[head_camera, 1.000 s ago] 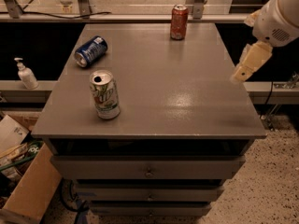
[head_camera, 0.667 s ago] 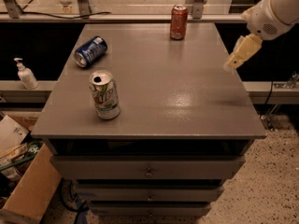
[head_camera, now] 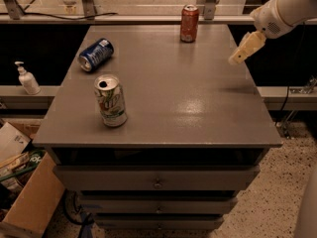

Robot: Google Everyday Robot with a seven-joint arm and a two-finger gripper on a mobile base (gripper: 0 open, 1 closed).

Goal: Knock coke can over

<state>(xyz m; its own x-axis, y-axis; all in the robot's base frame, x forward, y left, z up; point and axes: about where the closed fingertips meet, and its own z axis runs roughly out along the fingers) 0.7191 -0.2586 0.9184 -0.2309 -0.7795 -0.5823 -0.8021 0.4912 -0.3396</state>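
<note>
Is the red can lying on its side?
No, the coke can stands upright on the table; the gripper hovers apart, off to its right.

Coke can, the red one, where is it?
In the camera view, the red aluminium coke can stands upright at the grey table's far edge; the gripper hovers to its right.

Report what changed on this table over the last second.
The gripper moved along the right edge of the table toward its far side and slightly left, closer to the coke can, which it does not touch. Nothing was grasped or released. The coke can and the 7UP can stayed upright in place, and the blue can stayed on its side.
</note>
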